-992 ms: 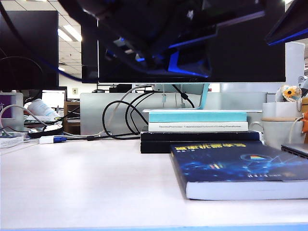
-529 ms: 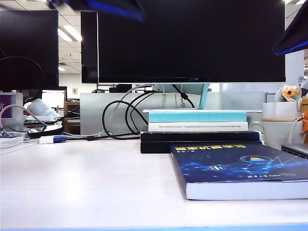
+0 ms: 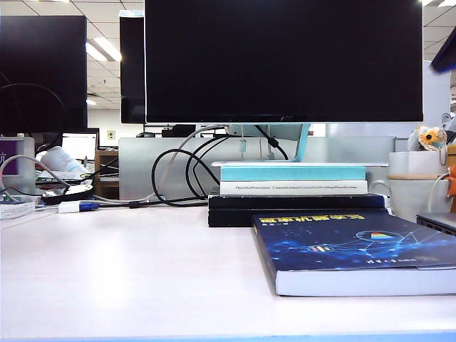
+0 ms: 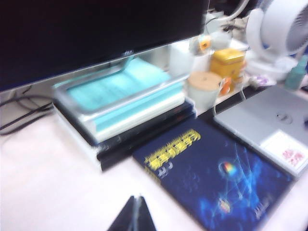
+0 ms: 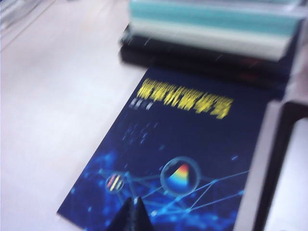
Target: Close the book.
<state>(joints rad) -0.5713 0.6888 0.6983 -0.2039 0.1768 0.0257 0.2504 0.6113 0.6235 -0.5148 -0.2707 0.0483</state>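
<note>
The book (image 3: 342,246) lies flat and closed on the white desk at the right, dark blue cover with yellow title facing up. The same cover shows in the left wrist view (image 4: 216,178) and fills the right wrist view (image 5: 183,144). My left gripper (image 4: 137,199) is shut with nothing in it, raised over the bare desk beside the book's spine edge. My right gripper (image 5: 134,201) is also shut and holds nothing, hovering above the cover's network graphic. In the exterior view only a dark bit of the right arm (image 3: 445,57) shows at the upper right edge.
Behind the book sits a teal-and-white book (image 3: 292,178) on black books (image 3: 285,210), under a large monitor (image 3: 285,60). Cables (image 3: 171,178) trail at the back left. A silver laptop (image 4: 269,120), a white cup (image 3: 417,192), a yellow tin (image 4: 228,62) and a fan (image 4: 279,29) stand to the right.
The dark arm parts that filled the top of the exterior view have risen almost out of it. The book has stayed closed and still.
</note>
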